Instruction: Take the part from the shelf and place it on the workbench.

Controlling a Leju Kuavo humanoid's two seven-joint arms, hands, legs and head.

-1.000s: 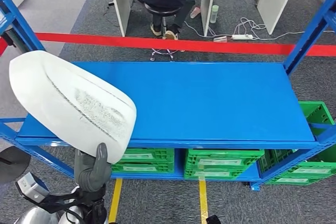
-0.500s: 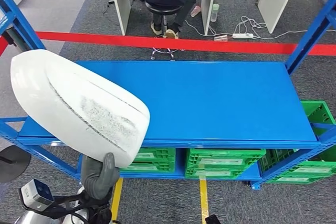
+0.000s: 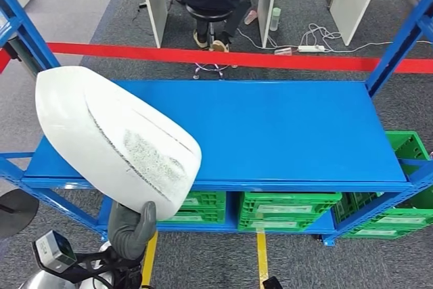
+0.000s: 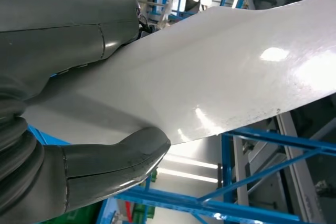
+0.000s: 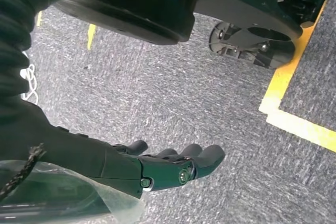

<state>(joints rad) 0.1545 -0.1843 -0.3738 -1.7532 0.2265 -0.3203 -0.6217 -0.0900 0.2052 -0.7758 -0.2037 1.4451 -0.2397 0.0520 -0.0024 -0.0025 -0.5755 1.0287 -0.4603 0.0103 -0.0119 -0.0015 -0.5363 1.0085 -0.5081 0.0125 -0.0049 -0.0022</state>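
Note:
A large white curved shell part (image 3: pixel 117 141) with a rough grey scuffed patch is held up in front of the blue shelf's (image 3: pixel 286 133) left end. My left hand (image 3: pixel 132 229) grips its lower edge from below, the grey thumb pressed on the near face. In the left wrist view the part (image 4: pixel 222 72) runs between the thumb and the fingers (image 4: pixel 115 163). My right hand (image 5: pixel 174 166) hangs beside my body over the grey carpet, fingers stretched out and holding nothing.
The blue shelf's top deck is bare. Green crates (image 3: pixel 288 211) sit on the lower level and at the right (image 3: pixel 408 150). Red tape (image 3: pixel 255 57) runs behind the shelf. A person sits on a stool (image 3: pixel 209 15) beyond. Yellow floor lines (image 3: pixel 261 258) lie near my feet.
The white part has moved to the right and slightly lower, carried by my left hand, which has shifted right with it. The shelf and the camera stay put.

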